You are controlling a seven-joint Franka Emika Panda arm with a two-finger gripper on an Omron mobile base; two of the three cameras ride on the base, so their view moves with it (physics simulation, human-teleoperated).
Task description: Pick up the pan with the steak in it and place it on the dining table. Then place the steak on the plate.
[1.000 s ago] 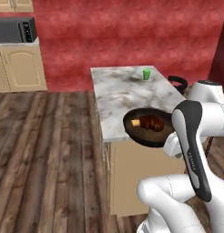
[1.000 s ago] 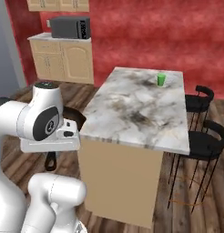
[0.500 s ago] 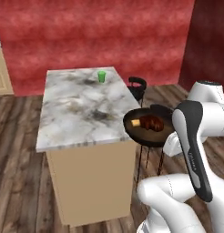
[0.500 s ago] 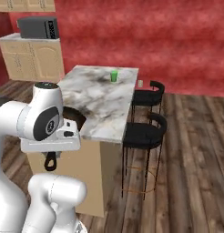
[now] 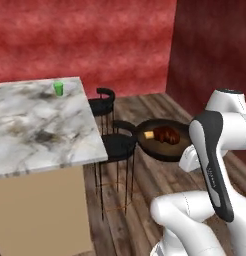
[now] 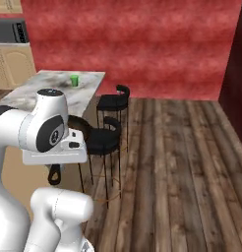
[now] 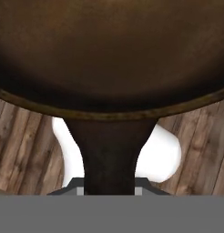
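Your gripper (image 7: 108,191) is clamped on the pan (image 5: 162,140) handle — keep it level so the steak (image 5: 166,134) stays put, then carry it away from the table (image 5: 40,125) before lowering

No readable text, label, brand, number or sign on anything here.

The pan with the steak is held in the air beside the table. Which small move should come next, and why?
Probably carry the pan sideways away from the table. The pan hangs over the stools and the wood floor, past the marble edge, with the steak inside. The jaws grip the handle, so it should travel level.
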